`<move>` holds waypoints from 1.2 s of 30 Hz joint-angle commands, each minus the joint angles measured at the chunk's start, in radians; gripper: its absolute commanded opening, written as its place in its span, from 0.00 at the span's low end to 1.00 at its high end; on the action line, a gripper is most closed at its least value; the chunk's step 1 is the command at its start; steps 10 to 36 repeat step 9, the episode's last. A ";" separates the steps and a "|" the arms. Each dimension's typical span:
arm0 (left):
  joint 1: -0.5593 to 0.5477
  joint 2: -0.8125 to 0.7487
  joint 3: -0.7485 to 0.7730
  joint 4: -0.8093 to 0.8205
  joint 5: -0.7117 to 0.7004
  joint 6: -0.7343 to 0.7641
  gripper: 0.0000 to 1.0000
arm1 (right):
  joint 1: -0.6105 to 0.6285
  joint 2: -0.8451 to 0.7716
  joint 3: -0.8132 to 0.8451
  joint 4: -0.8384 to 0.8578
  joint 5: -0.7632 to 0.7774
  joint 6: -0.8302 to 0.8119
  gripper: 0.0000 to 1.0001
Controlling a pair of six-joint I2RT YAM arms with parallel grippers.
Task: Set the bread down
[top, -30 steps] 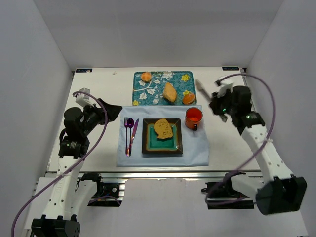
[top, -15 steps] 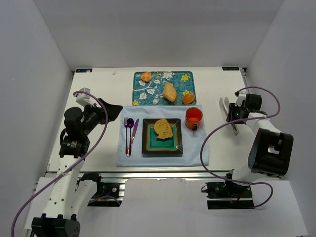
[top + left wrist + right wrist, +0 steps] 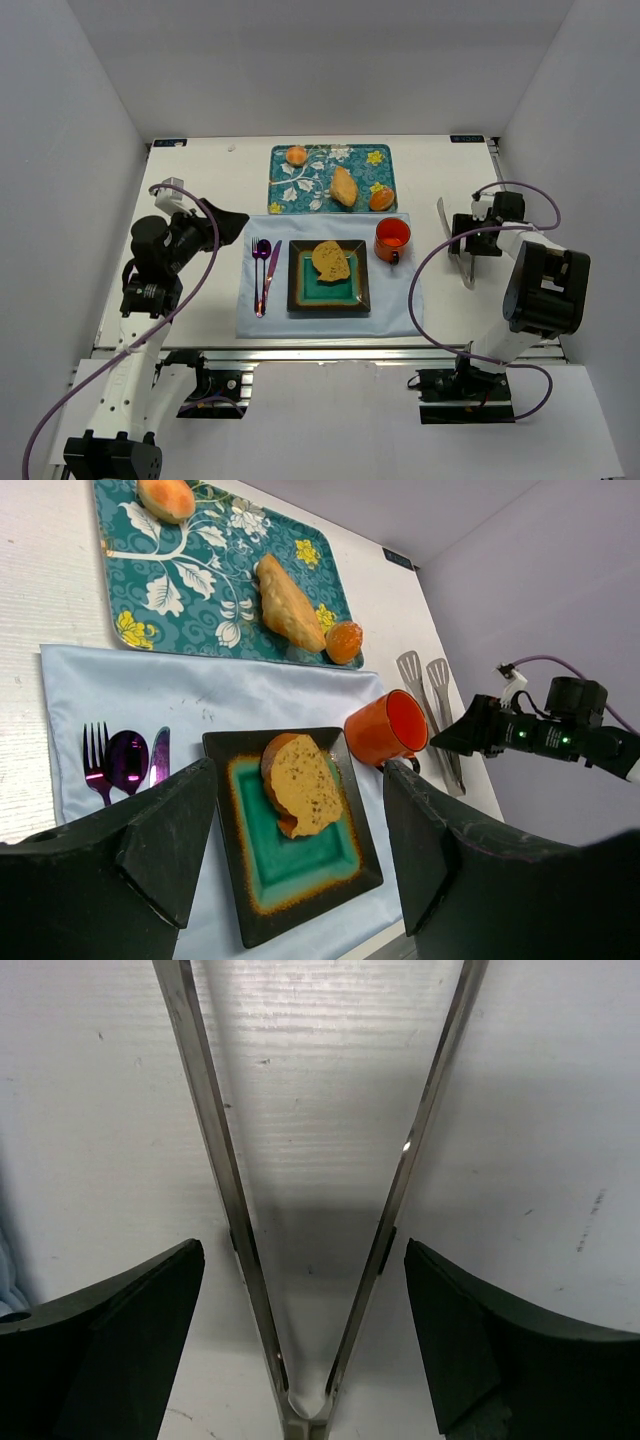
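Observation:
The bread [image 3: 330, 260], a flat golden-brown slice, lies on the square teal plate [image 3: 300, 300] with its dark rim. In the left wrist view the bread [image 3: 303, 785] sits on the far half of the plate [image 3: 290, 865]. My left gripper [image 3: 226, 222] hovers open at the left, off the cloth's corner, its jaws [image 3: 297, 768] empty. My right gripper [image 3: 462, 240] stands open low over the right side of the table. It straddles metal tongs [image 3: 215, 1140] that lie spread on the table [image 3: 447, 225], and its fingers are clear of both arms.
An orange mug [image 3: 392, 238] stands right of the plate on a light blue cloth [image 3: 400, 310]. A fork, spoon and knife [image 3: 263, 272] lie at the cloth's left. Behind, a teal patterned tray [image 3: 310, 185] holds an oval roll [image 3: 343, 186] and two orange buns [image 3: 297, 155].
My right arm swung down and back to the table's right side with the tongs, then opened; the tongs now lie spread on the table. The left arm and bread have not moved.

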 commanded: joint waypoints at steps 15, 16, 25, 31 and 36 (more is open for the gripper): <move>0.002 0.027 0.016 0.018 0.020 0.004 0.77 | -0.007 -0.186 0.319 -0.172 -0.062 0.012 0.89; 0.002 0.027 0.016 0.018 0.020 0.004 0.77 | -0.007 -0.186 0.319 -0.172 -0.062 0.012 0.89; 0.002 0.027 0.016 0.018 0.020 0.004 0.77 | -0.007 -0.186 0.319 -0.172 -0.062 0.012 0.89; 0.002 0.027 0.016 0.018 0.020 0.004 0.77 | -0.007 -0.186 0.319 -0.172 -0.062 0.012 0.89; 0.002 0.027 0.016 0.018 0.020 0.004 0.77 | -0.007 -0.186 0.319 -0.172 -0.062 0.012 0.89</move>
